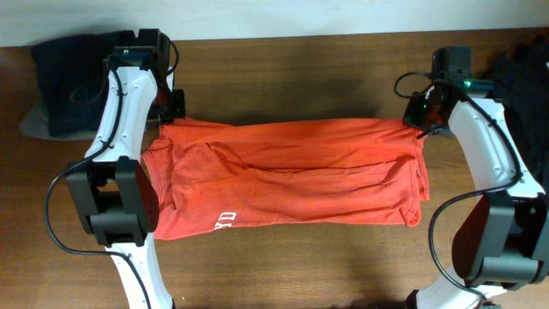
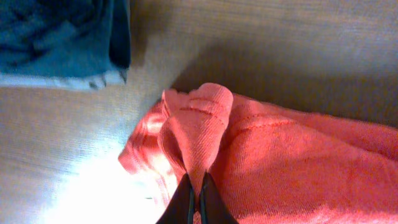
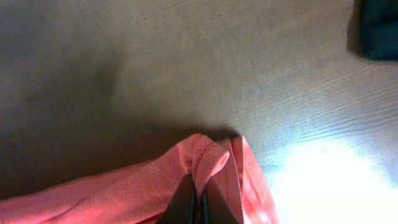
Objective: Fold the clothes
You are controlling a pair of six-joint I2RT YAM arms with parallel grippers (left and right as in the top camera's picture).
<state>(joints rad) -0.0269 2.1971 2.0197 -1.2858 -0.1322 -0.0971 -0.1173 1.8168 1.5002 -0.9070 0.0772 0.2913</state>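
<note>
Overhead, left tool and right tool pinching orange T-shirt corners

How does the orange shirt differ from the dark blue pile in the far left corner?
The orange T-shirt lies spread across the table; the navy pile sits compact at its corner. The T-shirt is pinched by the left gripper and right gripper; the navy pile is untouched. Both are soft fabric on the table.

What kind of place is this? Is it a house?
Probably a robot lab workbench, not a house: the left gripper and right gripper pinch an orange T-shirt on a wooden table, with dark clothes piled nearby.
</note>
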